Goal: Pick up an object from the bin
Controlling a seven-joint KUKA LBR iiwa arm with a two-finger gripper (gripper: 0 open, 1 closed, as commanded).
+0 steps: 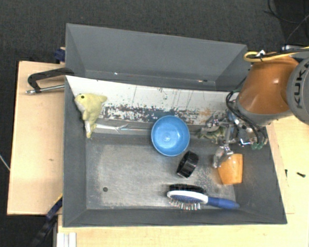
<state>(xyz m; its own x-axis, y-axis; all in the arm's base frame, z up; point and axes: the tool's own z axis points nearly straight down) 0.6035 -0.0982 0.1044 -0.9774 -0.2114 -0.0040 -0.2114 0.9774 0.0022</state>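
Observation:
My gripper (222,154) hangs low at the bin's right side, just above the upper left edge of an orange rounded block (231,170) lying near the right wall. A short black cylinder (187,164) lies on the floor to the gripper's left. Further left and a little higher sits a round blue bowl (170,135), upright against the back wall. I cannot see anything held in the gripper.
A brush with a black-and-white head and a blue handle (196,198) lies along the front wall. A yellow plush toy (90,110) rests in the back left corner. The arm's orange cover hangs over the back right corner.

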